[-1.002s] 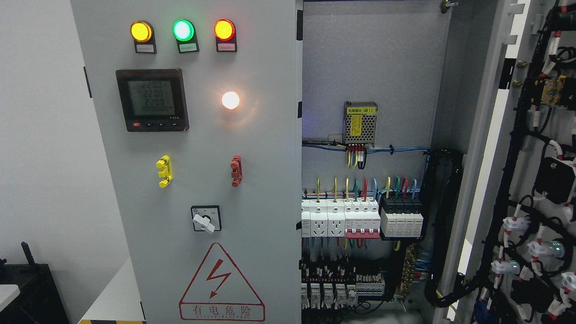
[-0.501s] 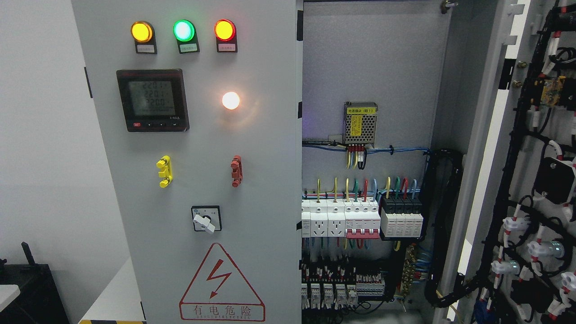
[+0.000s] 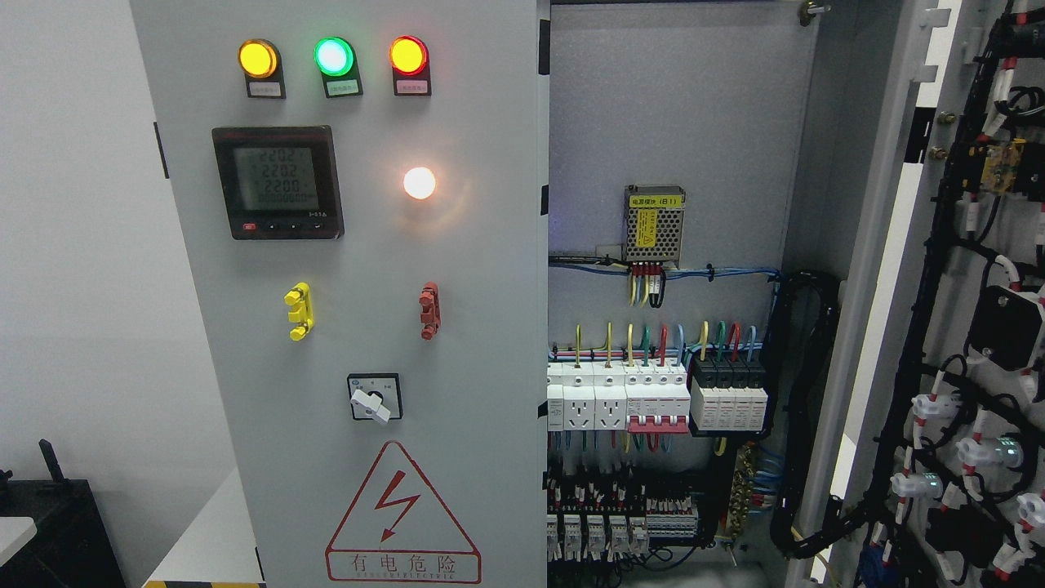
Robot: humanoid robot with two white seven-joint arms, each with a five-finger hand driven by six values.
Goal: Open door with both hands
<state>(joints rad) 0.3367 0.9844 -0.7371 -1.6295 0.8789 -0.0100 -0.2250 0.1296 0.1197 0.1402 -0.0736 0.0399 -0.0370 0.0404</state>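
Note:
A grey electrical cabinet fills the head view. Its left door (image 3: 482, 343) stands shut across the left half, carrying three lit lamps (image 3: 332, 55), a digital meter (image 3: 277, 182), a white lamp (image 3: 419, 183), yellow (image 3: 298, 311) and red (image 3: 429, 310) handles, a rotary switch (image 3: 373, 397) and a red warning triangle (image 3: 402, 514). The right door (image 3: 963, 269) is swung wide open at the right edge, its wired inner side facing me. The cabinet interior (image 3: 669, 122) is exposed between them. Neither of my hands shows anywhere.
Inside are a meshed power supply (image 3: 654, 223), breakers and sockets (image 3: 620, 396), and a black cable bundle (image 3: 808, 392). A white wall (image 3: 73, 269) lies left, with a black object (image 3: 49, 523) low in the corner.
The meter's digits flicker and the view shifts by a pixel or two. The doors have not moved.

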